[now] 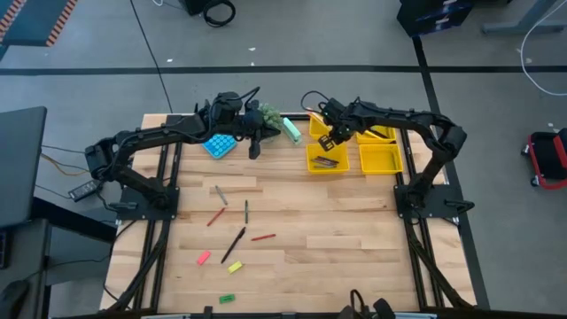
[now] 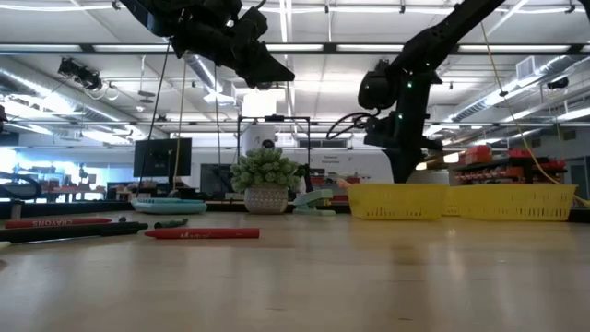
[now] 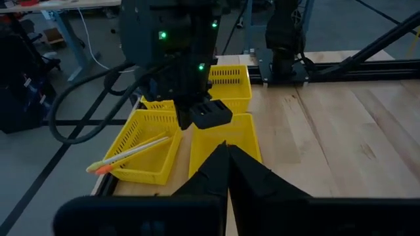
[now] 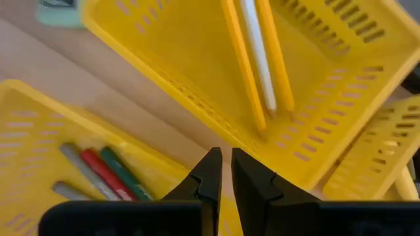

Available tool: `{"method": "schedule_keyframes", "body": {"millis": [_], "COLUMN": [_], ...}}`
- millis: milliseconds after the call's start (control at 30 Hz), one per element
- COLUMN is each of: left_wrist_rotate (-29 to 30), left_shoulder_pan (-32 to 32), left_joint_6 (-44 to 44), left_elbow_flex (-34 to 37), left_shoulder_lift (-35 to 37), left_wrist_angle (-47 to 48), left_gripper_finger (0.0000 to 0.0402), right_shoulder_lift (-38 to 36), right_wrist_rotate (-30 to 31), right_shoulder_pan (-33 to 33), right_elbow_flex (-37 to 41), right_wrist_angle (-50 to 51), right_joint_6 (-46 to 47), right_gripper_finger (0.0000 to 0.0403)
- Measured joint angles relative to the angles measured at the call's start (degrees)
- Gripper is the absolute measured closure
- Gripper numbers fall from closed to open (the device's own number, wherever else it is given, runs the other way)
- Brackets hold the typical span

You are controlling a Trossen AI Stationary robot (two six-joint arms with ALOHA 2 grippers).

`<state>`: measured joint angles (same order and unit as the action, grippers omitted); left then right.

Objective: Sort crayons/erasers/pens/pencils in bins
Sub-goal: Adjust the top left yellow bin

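Observation:
Four yellow bins (image 1: 381,159) stand at the table's far right. One bin holds pencils (image 4: 259,59), two yellow and one whitish. The bin nearer to me holds crayons (image 4: 98,172). My right gripper (image 4: 226,172) hangs shut and empty above the rims where these two bins meet. My left gripper (image 1: 255,149) is shut and empty, raised above the table beside a blue calculator (image 1: 220,145). Crayons (image 1: 263,237), a black pen (image 1: 233,244) and pink (image 1: 204,258), yellow (image 1: 235,266) and green (image 1: 227,299) erasers lie flat on the table's near left.
A small potted plant (image 1: 268,117) and a pale green object (image 1: 291,133) sit at the far edge between the two arms. A grey crayon (image 1: 220,194) and a green stick (image 1: 246,210) lie mid-table. Bare wood lies to the near right (image 1: 354,248).

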<state>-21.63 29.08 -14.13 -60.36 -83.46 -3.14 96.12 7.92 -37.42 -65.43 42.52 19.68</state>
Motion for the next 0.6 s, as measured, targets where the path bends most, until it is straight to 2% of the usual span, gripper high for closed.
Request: {"method": "schedule_keyframes", "body": {"millis": [200,433,600], "left_wrist_rotate": [0.0,0.0,0.5], "left_shoulder_pan": [0.0,0.0,0.0], "left_joint_6": [0.0,0.0,0.3], "left_elbow_flex": [0.0,0.0,0.0], "left_shoulder_lift": [0.0,0.0,0.0], "left_wrist_angle": [0.0,0.0,0.0], "left_gripper_finger": [0.0379,0.0391,0.0380], "right_shoulder_lift": [0.0,0.0,0.0], "right_wrist_rotate": [-0.3,-0.3,-0.3], "right_shoulder_pan": [0.0,-0.1,-0.1], "right_elbow_flex": [3.0,3.2,3.2], "right_wrist_angle": [-2.1,-6.3,-8.8], "right_joint_6": [0.1,-0.3,-1.7], "right_gripper_finger": [0.0361,0.0361,0.0361]}}
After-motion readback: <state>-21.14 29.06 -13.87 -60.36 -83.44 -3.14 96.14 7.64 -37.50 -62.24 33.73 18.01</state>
